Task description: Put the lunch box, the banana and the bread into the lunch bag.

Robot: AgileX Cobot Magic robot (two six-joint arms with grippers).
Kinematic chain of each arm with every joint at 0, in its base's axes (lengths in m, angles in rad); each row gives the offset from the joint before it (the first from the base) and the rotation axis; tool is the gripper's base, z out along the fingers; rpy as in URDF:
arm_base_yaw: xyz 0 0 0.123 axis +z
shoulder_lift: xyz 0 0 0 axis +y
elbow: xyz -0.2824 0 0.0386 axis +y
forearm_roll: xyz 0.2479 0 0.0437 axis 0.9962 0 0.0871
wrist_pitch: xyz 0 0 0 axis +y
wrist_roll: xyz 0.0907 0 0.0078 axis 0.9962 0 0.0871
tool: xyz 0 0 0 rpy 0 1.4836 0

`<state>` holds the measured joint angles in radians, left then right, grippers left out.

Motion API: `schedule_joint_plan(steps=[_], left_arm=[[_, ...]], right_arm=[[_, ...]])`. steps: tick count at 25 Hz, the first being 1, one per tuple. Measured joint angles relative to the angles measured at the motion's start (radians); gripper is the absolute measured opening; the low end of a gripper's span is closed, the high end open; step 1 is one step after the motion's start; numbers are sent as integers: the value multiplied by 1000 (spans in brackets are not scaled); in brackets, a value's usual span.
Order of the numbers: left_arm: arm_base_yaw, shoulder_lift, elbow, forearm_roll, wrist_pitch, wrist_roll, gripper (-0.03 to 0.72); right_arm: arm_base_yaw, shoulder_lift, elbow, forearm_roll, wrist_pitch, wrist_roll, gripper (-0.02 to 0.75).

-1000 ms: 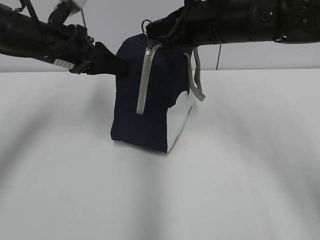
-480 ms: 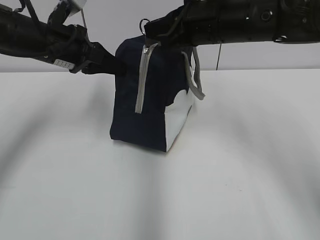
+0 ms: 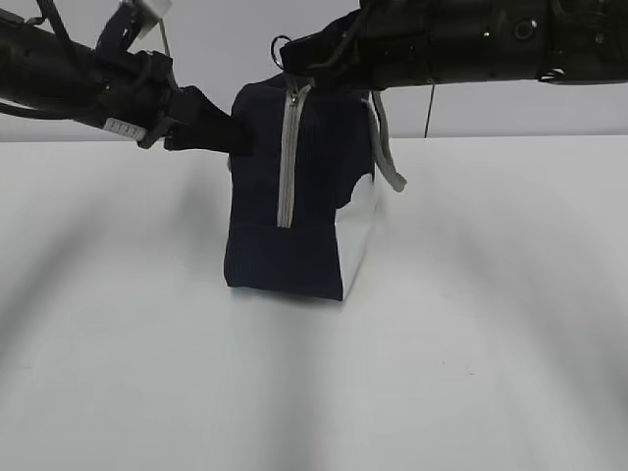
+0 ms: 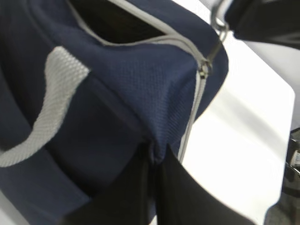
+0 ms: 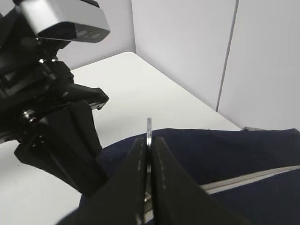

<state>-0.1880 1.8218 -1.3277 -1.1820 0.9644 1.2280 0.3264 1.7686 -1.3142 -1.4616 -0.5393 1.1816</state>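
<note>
The navy lunch bag [image 3: 304, 206] stands upright on the white table, its grey zipper [image 3: 287, 162] running down the near end and its white side panel to the right. My left gripper [image 3: 235, 132] is shut on a pinch of the bag's navy fabric at its upper left corner; this shows in the left wrist view [image 4: 154, 152]. My right gripper [image 3: 292, 59] is shut on the metal zipper pull ring [image 5: 149, 129] at the bag's top. The top opening [image 4: 117, 23] is partly unzipped and dark inside. The lunch box, banana and bread are out of view.
A grey strap handle [image 3: 385, 147] hangs off the bag's right side; another strap shows in the left wrist view [image 4: 51, 103]. The white table [image 3: 471, 343] spreads around the bag, with a pale wall behind.
The bag has turned and shifted slightly right, so the zipper now runs nearly vertical and faces the camera. My left gripper has closed on the fabric; the right keeps its hold.
</note>
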Motion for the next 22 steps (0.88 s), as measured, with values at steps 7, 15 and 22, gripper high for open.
schedule_joint_plan(steps=[7, 15, 22], left_arm=[[0, 0, 0, -9, 65, -41, 2], [0, 0, 0, 61, 151, -113, 2], [0, 0, -1, 82, 153, -132, 2]], right_arm=[[0, 0, -48, -4, 29, 29, -16], [0, 0, -66, -96, 27, 146, -16], [0, 13, -78, -122, 23, 161, -16]])
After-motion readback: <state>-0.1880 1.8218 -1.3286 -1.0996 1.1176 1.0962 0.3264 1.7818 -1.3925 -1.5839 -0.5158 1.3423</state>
